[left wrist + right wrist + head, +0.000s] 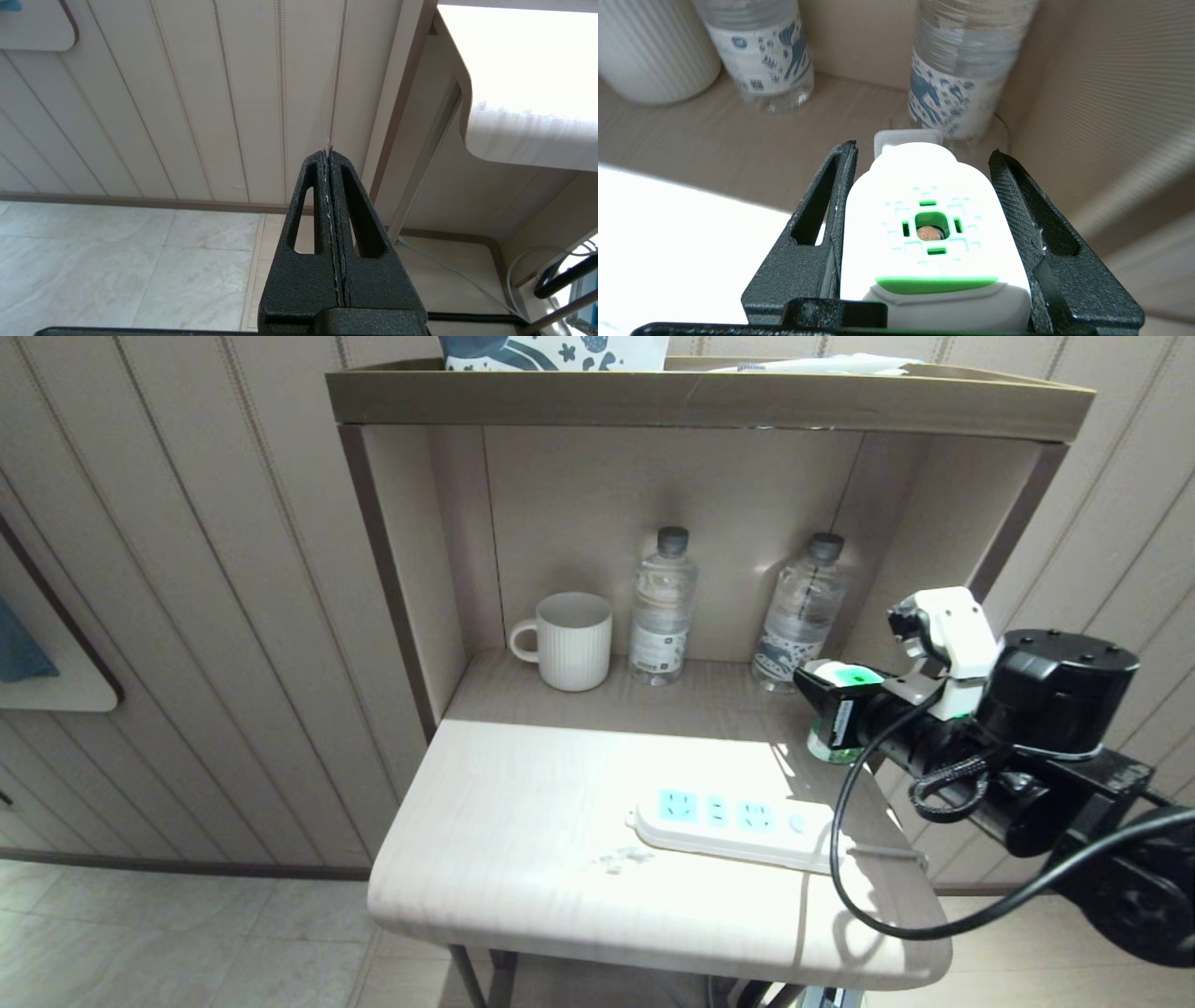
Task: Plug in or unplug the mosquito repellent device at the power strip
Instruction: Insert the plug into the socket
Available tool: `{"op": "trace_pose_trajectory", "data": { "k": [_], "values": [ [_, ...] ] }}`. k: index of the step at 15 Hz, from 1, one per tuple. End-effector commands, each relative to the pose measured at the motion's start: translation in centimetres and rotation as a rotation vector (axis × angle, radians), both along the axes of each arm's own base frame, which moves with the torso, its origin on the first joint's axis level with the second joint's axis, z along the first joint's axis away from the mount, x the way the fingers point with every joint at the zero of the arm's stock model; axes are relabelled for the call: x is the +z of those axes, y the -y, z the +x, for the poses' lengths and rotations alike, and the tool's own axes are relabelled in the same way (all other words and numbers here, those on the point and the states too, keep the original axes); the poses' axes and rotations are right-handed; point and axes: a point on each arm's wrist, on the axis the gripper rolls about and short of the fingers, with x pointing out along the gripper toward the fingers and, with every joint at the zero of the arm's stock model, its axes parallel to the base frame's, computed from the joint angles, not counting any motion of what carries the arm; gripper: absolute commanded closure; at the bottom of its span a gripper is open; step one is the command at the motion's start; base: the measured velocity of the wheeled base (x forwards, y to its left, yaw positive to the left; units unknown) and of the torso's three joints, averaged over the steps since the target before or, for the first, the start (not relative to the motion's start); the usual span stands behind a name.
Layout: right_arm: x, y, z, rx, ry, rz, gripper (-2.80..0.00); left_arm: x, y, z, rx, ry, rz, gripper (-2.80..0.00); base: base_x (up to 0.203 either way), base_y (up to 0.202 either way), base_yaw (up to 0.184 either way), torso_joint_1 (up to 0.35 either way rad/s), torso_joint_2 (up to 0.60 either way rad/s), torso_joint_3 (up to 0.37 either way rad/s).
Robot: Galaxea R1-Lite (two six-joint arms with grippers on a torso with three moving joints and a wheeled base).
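Head view: desk [523,840] with a rounded front edge carries the power strip [733,822], which lies flat near the front right, its socket panels facing up and unoccupied. Bare desk surface extends to the left of the strip and between the strip and the recessed shelf behind. In that recess stand a ribbed white mug [569,640] and two water bottles [662,607], well apart from the strip. The right hand [826,705] reaches in from the right, above the desk's right rear area, gripping the mosquito repellent device [845,683] just in front of the right bottle; the device is clear of the strip.

Left wrist view: the left hand [328,154] hangs beside the desk, below its edge, over the tiled floor [117,261], fingers pressed together and holding nothing.

Right wrist view: both fingers [1013,186] of the right hand flank the device's white and green head, the jaws closed against its sides. The alcove's side wall lies close beside it.
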Motion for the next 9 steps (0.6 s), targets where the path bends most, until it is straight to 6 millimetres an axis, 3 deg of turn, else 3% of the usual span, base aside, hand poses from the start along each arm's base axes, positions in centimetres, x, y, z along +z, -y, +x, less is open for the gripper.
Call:
{"op": "trace_pose_trajectory", "data": {
  "k": [1, 9],
  "values": [
    [3.3, 1.3, -3.7, 0.001, -0.046, -0.018, 0.0, -0.1, 0.0, 0.0, 0.001, -0.004, 0.001, 0.0, 0.0, 0.0, 0.0, 0.0, 0.0, 0.0],
    [9.9, 3.3, -10.6, 0.083, -0.524, -0.09, 0.0, 0.0, 0.0, 0.0, 0.001, -0.001, 0.0, 0.0, 0.0, 0.0, 0.0, 0.0, 0.0, 0.0]
  ]
}}
